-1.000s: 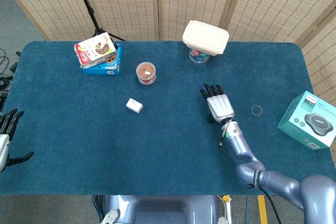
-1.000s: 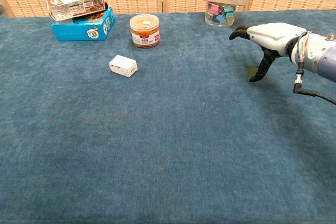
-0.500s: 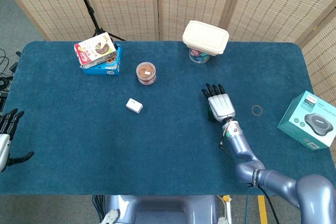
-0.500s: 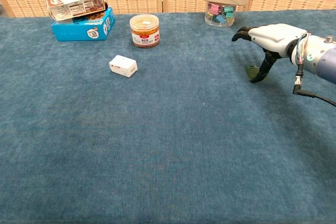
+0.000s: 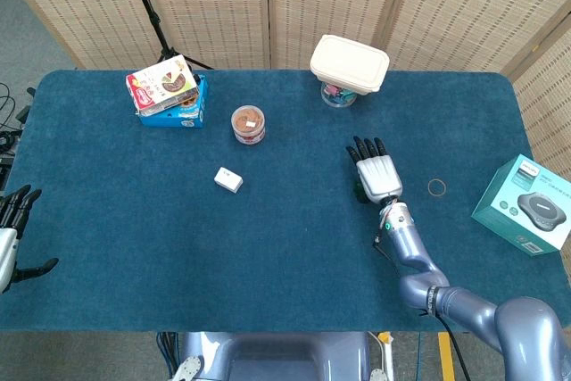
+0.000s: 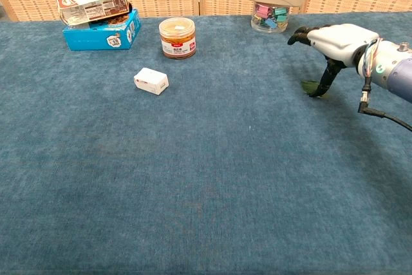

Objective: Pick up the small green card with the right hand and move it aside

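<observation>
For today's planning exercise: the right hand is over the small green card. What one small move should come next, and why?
Probably close the thumb and fingers on the small green card to pinch it. The right hand is directly above it, one digit reaching down to the card's edge in the chest view, yet the card seems to lie flat on the table, not lifted. Whether there is firm contact cannot be told.

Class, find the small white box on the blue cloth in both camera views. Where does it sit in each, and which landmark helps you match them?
Head view: small white box, left of centre.
Chest view: upper left.
Shared landmark: the orange-lidded jar, just behind it to the right.
</observation>
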You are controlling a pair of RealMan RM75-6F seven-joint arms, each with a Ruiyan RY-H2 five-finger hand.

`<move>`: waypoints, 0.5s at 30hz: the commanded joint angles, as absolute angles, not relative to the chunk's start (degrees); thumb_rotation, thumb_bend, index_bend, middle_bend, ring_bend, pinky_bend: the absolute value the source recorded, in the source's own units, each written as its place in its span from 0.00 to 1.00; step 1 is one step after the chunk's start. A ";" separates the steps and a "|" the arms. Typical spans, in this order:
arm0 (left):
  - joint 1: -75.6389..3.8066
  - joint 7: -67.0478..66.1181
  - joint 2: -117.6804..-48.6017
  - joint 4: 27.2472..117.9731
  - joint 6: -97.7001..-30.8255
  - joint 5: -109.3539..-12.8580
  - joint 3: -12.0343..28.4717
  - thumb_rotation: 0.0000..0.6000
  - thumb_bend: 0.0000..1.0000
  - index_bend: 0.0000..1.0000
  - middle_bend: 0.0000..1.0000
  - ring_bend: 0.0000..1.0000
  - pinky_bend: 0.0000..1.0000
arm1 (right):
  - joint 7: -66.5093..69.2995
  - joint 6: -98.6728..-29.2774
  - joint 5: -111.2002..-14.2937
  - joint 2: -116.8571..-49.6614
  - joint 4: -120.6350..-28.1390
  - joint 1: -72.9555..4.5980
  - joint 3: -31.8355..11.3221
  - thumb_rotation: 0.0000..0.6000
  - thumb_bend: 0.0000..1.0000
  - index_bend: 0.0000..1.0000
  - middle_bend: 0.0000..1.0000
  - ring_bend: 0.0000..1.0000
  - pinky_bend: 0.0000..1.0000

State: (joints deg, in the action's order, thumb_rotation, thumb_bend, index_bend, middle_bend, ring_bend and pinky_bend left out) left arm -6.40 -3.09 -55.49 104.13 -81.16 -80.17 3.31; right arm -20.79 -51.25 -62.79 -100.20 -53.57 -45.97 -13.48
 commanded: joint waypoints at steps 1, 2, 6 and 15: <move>-6.37 -3.01 -55.47 104.10 -81.20 -80.21 3.30 1.00 0.00 0.00 0.00 0.00 0.00 | -20.88 -52.41 -63.29 -100.80 -52.52 -45.98 -13.75 1.00 0.00 0.14 0.00 0.00 0.00; -6.37 -2.98 -55.46 104.09 -81.20 -80.22 3.29 1.00 0.00 0.00 0.00 0.00 0.00 | -20.81 -52.81 -63.45 -100.97 -52.26 -45.96 -13.84 1.00 0.00 0.14 0.00 0.00 0.00; -6.37 -3.00 -55.44 104.09 -81.20 -80.36 3.23 1.00 0.00 0.00 0.00 0.00 0.00 | -20.23 -53.47 -64.06 -101.04 -52.08 -45.82 -13.96 1.00 0.00 0.15 0.00 0.00 0.00; -6.18 -2.92 -55.44 104.11 -81.54 -80.65 3.12 1.00 0.00 0.00 0.00 0.00 0.00 | -18.89 -52.47 -65.05 -99.56 -54.81 -45.05 -13.12 1.00 0.00 0.28 0.00 0.00 0.00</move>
State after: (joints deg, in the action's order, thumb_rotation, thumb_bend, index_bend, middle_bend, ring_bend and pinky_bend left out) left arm -6.19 -2.91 -55.44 104.11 -81.54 -80.64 3.12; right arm -19.06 -52.63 -64.92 -99.76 -54.57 -45.19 -13.27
